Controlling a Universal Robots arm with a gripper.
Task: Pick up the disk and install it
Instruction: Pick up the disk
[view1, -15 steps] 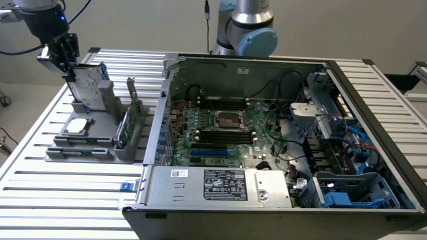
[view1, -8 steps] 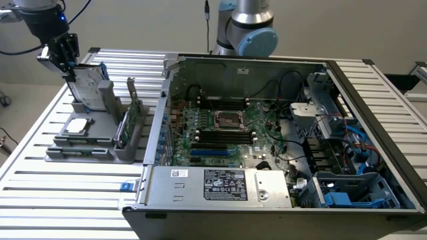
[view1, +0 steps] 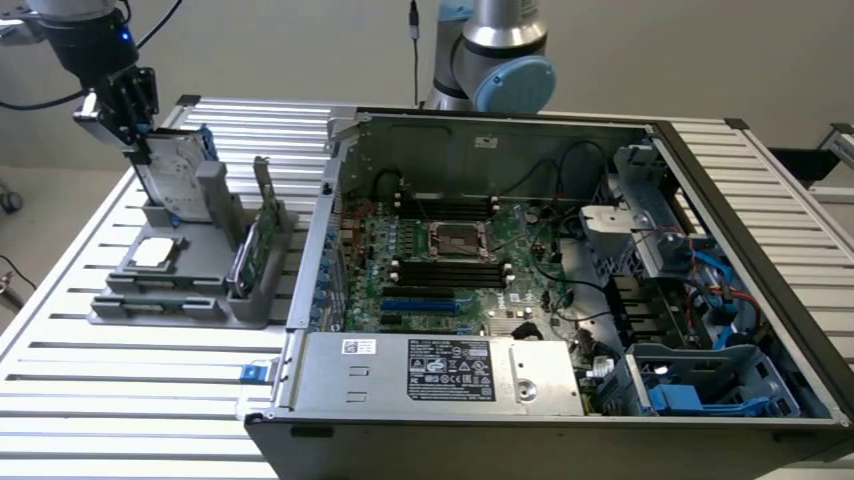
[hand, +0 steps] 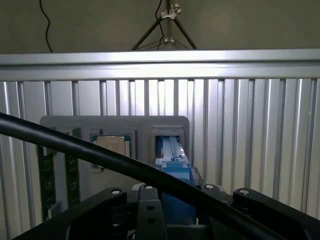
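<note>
Fingers (view1: 136, 128) of the gripper (view1: 139, 145) clamp the top edge of the disk (view1: 183, 172), which stands upright at the grey holder's (view1: 167, 300) far slot, its lower end hidden there. In the wrist view a black cable (hand: 100, 156) crosses the fingertips. Bare slatted table (view1: 120, 420) lies at the exterior view's left, and the computer case (view1: 330, 210) wall stands near on the right.

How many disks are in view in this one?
1. The disk stands upright in the grey holder at the exterior view's left, with the hand at its top edge; the computer case may hide others.
</note>
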